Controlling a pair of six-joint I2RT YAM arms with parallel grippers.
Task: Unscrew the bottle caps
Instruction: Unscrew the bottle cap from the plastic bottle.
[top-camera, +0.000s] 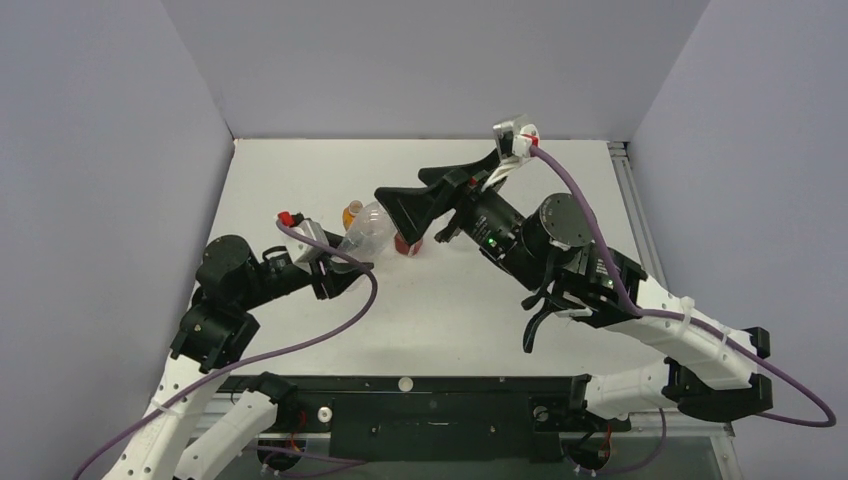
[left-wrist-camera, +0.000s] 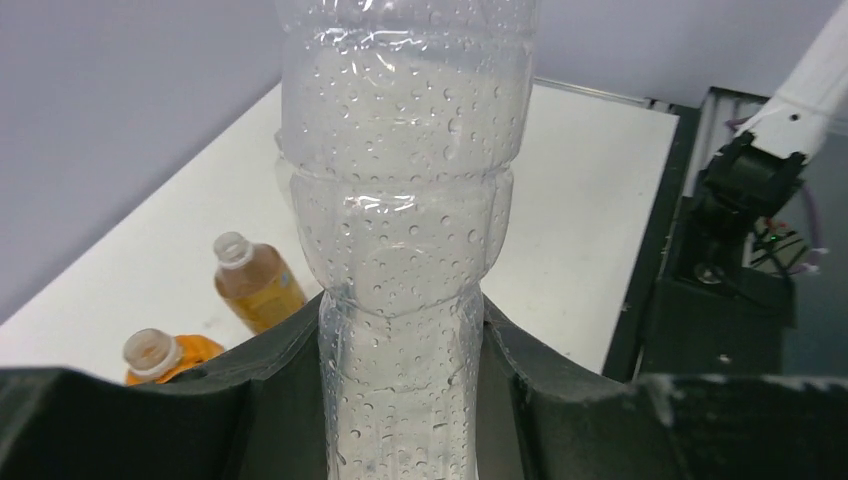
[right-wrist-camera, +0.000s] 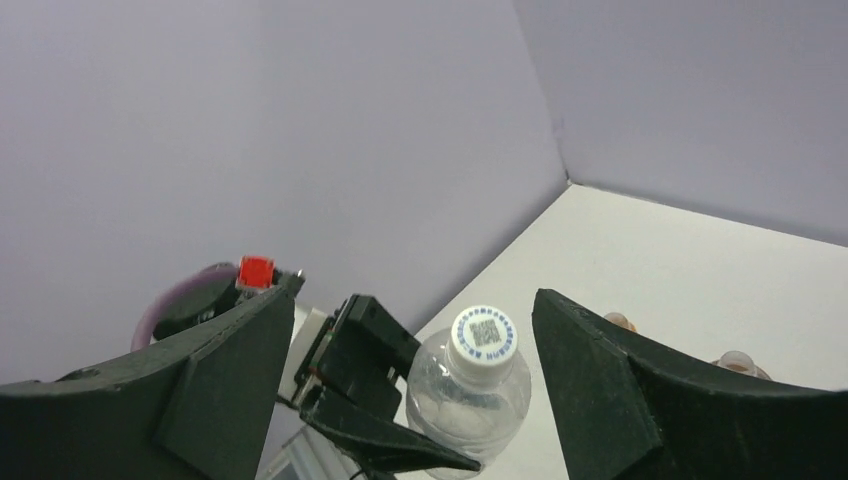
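The clear bottle (left-wrist-camera: 400, 250), beaded with droplets, is clamped at its lower body by my left gripper (left-wrist-camera: 400, 325), which is shut on it. In the top view my left gripper (top-camera: 343, 268) holds this bottle (top-camera: 366, 233) tilted toward the right arm. Its cap (right-wrist-camera: 483, 338) is white with blue print and sits on the neck. My right gripper (right-wrist-camera: 412, 305) is open, one finger on each side of the cap and apart from it. From above, my right gripper (top-camera: 395, 213) hides the cap.
An orange bottle (left-wrist-camera: 165, 355) and an amber-brown bottle (left-wrist-camera: 255, 285) stand on the white table (left-wrist-camera: 580, 200) behind the clear one, both with bare necks. From above the orange bottle (top-camera: 352, 213) and the reddish-brown one (top-camera: 408, 246) sit close by the clear one, between the grippers. Purple walls enclose the table.
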